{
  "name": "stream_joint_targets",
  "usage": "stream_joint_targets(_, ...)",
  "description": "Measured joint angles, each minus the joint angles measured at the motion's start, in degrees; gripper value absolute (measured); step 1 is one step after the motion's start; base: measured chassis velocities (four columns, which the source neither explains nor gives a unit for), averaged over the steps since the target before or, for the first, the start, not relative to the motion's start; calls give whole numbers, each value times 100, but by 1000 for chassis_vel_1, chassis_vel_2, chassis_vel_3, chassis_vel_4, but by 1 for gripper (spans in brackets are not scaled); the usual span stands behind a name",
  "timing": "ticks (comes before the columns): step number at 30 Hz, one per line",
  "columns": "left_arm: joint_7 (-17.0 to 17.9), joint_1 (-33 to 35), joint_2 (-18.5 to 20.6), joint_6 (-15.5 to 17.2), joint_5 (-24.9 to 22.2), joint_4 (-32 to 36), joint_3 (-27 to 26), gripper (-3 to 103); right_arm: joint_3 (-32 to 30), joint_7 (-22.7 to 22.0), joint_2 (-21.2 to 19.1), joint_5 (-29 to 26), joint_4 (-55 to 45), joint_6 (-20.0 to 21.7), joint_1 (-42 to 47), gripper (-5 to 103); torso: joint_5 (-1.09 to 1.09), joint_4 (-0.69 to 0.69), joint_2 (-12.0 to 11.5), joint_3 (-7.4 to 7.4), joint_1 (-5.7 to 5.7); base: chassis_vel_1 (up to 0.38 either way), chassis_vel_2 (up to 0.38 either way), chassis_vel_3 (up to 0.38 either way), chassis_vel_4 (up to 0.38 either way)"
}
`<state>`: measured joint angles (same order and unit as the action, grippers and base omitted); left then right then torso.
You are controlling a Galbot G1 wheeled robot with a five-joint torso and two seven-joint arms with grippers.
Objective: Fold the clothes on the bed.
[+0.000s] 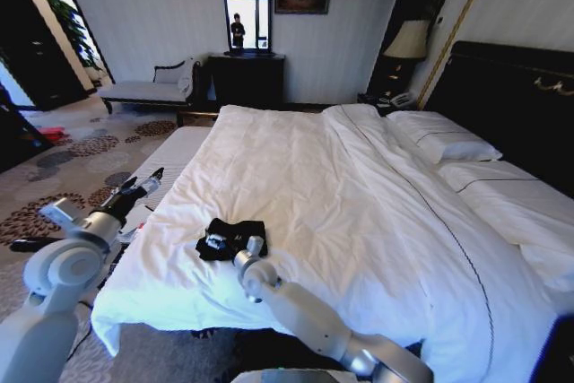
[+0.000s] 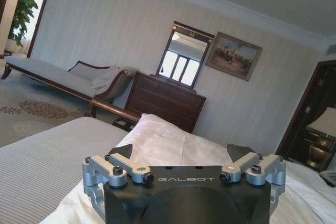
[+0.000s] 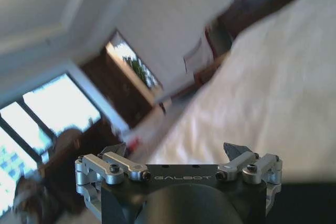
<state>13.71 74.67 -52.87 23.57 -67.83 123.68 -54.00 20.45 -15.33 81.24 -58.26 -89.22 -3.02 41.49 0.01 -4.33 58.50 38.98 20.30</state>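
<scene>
A black T-shirt [image 1: 231, 238], folded into a small bundle, lies on the white bed [image 1: 359, 221] near its near-left corner. The right pincer [image 1: 215, 241] is moving fast above the shirt's left part, its fingers spread wide and holding nothing. The left pincer [image 1: 152, 178] hangs beside the bed's left edge, also wide and holding nothing.

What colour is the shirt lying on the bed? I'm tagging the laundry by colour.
Black; the shirt shows best in the head view, folded on the white bed.
</scene>
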Motion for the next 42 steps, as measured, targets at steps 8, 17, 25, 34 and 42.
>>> stream_joint_targets(8,366,647,-123,56,-62,166,-64,100,-1320,-159,-900,664,-575,-163,416,100,4,3,0,0,0,0,0,0,0)
stream_joint_targets(17,257,1230,-720,-739,1556,558,752,100,-3340,-62,-2346,1448,-1763,-396,1907,100,4,-1,0,0,0,0,0,0,0)
stream_joint_targets(25,-59,1910,-1269,-1161,3071,1081,1468,100,-5327,-34,-1957,2845,-2887,-358,3824,100,1,-1,0,-1,-1,0,0,0,0)
stream_joint_targets(34,-393,2496,-1768,-1528,3803,1413,1870,100,-5562,-340,-739,3709,-4098,231,5571,100,-2,1,1,-1,0,0,0,0,0)
stream_joint_targets(42,-623,2630,-1737,-1652,3894,1549,1844,100,-5701,-541,-647,3668,-4396,699,5969,100,-2,-1,1,0,-1,0,0,0,0)
